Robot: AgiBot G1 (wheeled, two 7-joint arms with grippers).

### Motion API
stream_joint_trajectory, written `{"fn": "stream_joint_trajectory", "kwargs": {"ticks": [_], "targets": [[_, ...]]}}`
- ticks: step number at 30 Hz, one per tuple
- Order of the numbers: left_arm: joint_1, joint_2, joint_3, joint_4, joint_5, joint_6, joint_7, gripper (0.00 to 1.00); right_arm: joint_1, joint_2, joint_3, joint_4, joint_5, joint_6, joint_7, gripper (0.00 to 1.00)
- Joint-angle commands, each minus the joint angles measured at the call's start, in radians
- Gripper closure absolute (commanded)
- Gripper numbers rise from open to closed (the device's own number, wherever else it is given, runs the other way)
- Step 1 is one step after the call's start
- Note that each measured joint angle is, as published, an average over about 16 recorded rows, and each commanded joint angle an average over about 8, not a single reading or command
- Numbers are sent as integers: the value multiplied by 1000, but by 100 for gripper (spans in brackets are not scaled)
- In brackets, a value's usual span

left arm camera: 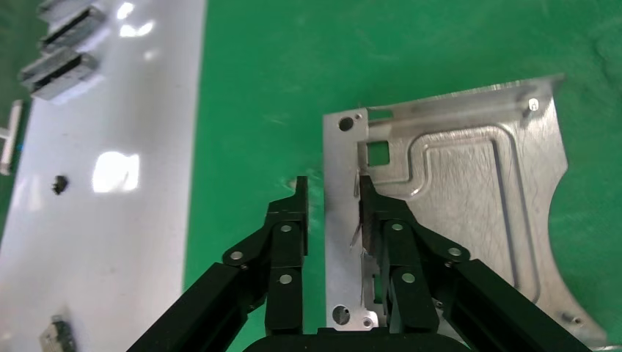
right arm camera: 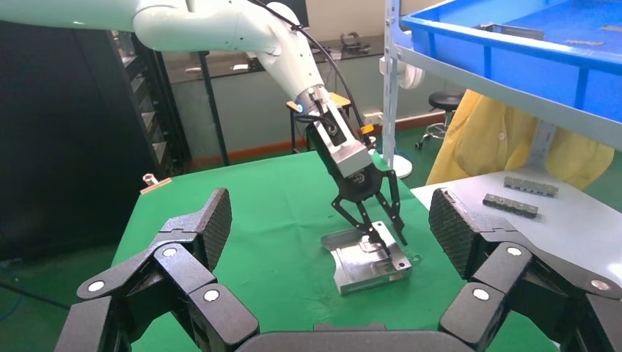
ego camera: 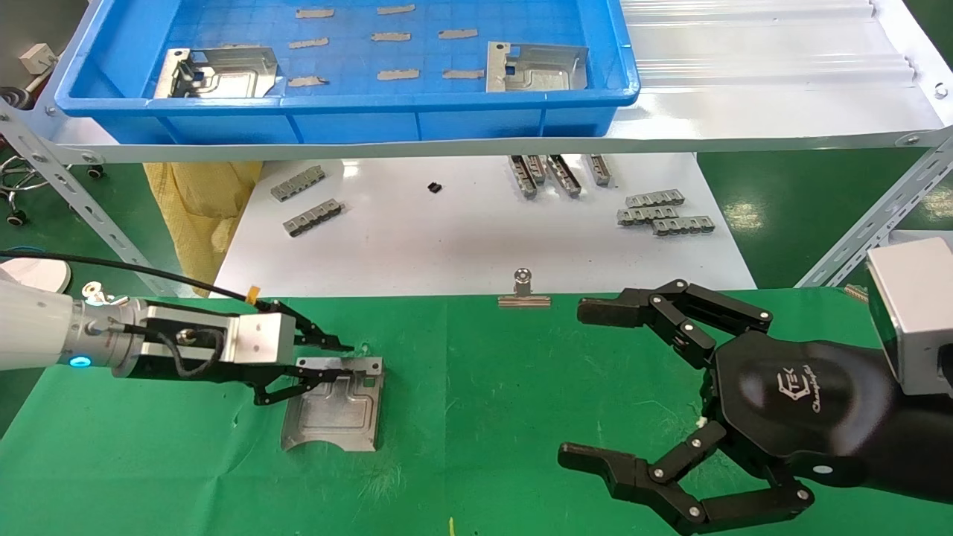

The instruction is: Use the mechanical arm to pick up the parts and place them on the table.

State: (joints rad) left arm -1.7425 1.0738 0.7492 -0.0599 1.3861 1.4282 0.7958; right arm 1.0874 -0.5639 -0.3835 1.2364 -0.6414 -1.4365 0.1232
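One silvery part point(ego camera: 335, 406) lies flat on the green table point(ego camera: 484, 447); it also shows in the left wrist view point(left arm camera: 469, 191) and the right wrist view point(right arm camera: 367, 264). My left gripper point(ego camera: 339, 362) is low over its far edge, open, jaws straddling the edge strip point(left arm camera: 331, 187), one finger point(left arm camera: 297, 213) beside the plate over cloth. Two more parts point(ego camera: 220, 73) point(ego camera: 534, 67) lie in the blue bin point(ego camera: 335, 112) on the shelf. My right gripper point(ego camera: 581, 381), black with the TEK logo, hangs wide open and empty over the table's right side.
Small grey slotted bars point(ego camera: 663, 212) and a further group point(ego camera: 305, 201) lie on the white board point(ego camera: 461, 246) behind the table. A silver binder clip point(ego camera: 523, 292) sits at the table's far edge. Slanted metal shelf struts point(ego camera: 871, 223) stand at both sides.
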Motion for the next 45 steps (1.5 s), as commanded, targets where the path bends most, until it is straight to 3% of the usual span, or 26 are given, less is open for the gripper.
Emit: {"fn": "stream_joint_trajectory", "kwargs": {"ticks": [1,11,25,45], "targets": [[-2,2,-3,11,-5,0,9,0,0,0,0,0,0,0,0,0],[-4,-30,-69,71,-100,159,-83,0,0,0,0,0,0,0,0,0],[9,-40,-89,74,-130,172,-117,0,0,0,0,0,0,0,0,0],[204,-165,-202,-312,-286,140,-374,0,0,0,0,0,0,0,0,0]]}}
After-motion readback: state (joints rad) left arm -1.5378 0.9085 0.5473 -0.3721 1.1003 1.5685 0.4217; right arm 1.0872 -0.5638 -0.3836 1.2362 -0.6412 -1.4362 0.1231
